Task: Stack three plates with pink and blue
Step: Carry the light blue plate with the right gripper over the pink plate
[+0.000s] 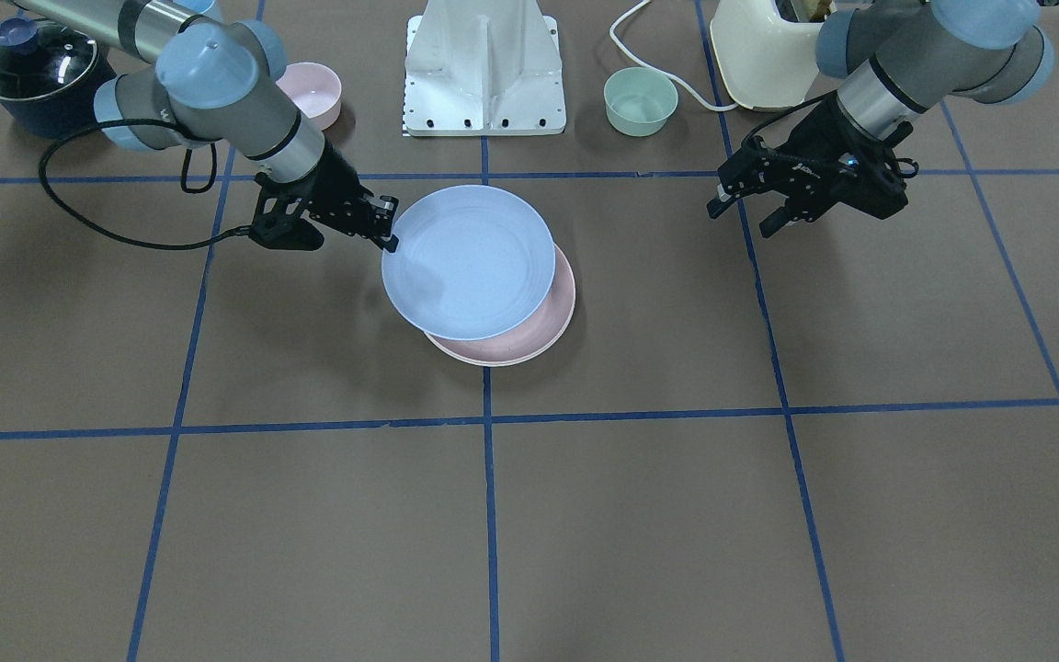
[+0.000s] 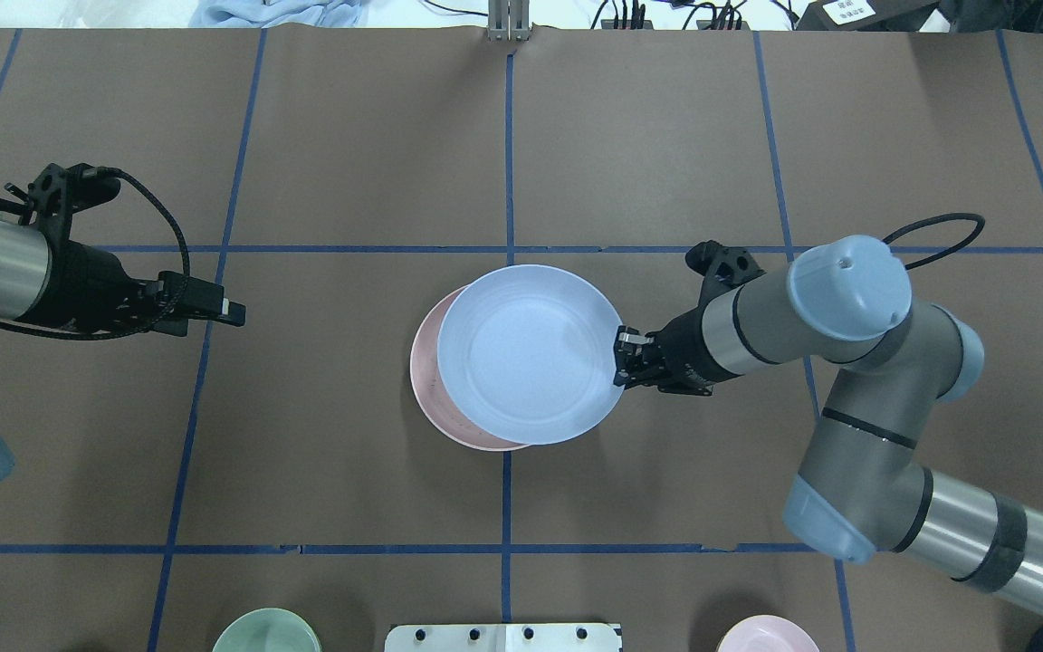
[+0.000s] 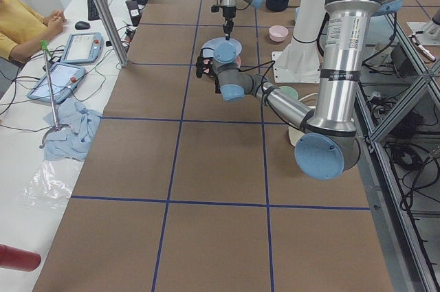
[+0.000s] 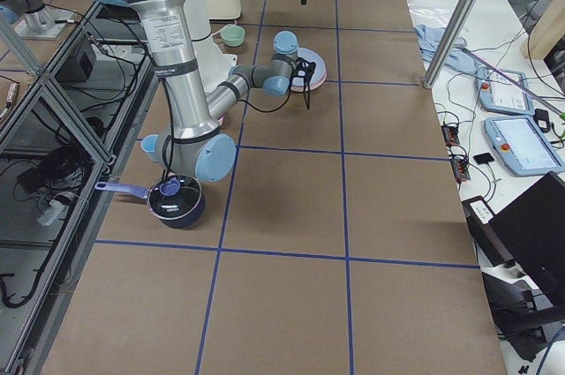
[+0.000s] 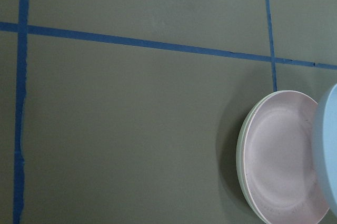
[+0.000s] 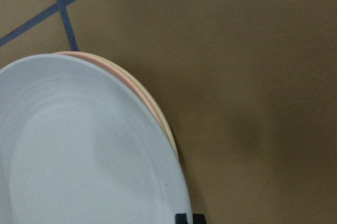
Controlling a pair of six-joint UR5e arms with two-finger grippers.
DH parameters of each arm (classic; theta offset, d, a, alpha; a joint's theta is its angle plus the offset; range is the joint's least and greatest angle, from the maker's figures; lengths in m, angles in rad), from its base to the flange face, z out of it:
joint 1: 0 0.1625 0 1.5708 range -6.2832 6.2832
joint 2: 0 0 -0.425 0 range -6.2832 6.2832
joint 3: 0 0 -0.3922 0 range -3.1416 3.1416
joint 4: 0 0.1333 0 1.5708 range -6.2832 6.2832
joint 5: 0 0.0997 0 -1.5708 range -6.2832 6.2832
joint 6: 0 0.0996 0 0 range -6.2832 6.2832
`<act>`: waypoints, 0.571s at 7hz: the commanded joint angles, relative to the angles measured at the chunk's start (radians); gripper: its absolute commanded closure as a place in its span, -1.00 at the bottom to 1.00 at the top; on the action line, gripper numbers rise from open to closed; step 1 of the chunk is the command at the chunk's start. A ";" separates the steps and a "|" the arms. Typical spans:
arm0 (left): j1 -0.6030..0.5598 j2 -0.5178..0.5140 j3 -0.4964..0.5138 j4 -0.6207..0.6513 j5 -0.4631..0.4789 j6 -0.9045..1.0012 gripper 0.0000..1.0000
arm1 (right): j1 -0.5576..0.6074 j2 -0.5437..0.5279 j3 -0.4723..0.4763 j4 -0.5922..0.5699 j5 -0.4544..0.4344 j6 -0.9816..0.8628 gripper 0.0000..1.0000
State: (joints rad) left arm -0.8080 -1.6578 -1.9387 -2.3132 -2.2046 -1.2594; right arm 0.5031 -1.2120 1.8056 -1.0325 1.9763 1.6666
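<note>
Grip: my right fingers (image 2: 623, 356) clamp blue plate (image 2: 526, 353) by its rim, held over pink plate (image 2: 431, 403), offset toward my right arm; contact unclear. Pink plate rests on cream plate (image 5: 240, 166). My left fingers (image 2: 218, 310) spread, empty, well left of pink plate.

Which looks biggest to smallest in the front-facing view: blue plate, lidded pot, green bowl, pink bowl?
1. blue plate
2. lidded pot, though it sits farther from the camera
3. green bowl and pink bowl: they look about alike, and the pink one is partly hidden, so they are not ranked.
</note>
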 commanded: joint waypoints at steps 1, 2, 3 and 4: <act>0.001 0.001 0.007 0.000 0.003 0.000 -0.83 | -0.047 0.034 0.005 -0.035 -0.059 0.001 1.00; 0.003 0.001 0.010 0.000 0.006 0.000 -0.84 | -0.048 0.046 -0.006 -0.037 -0.068 0.005 1.00; 0.003 0.001 0.013 0.000 0.009 0.000 -0.85 | -0.048 0.061 -0.017 -0.038 -0.089 0.007 1.00; 0.003 0.001 0.014 0.000 0.009 0.000 -0.85 | -0.048 0.080 -0.023 -0.066 -0.106 0.007 1.00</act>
State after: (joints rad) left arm -0.8056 -1.6567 -1.9266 -2.3132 -2.1965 -1.2594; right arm 0.4565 -1.1526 1.7917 -1.0769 1.8911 1.6725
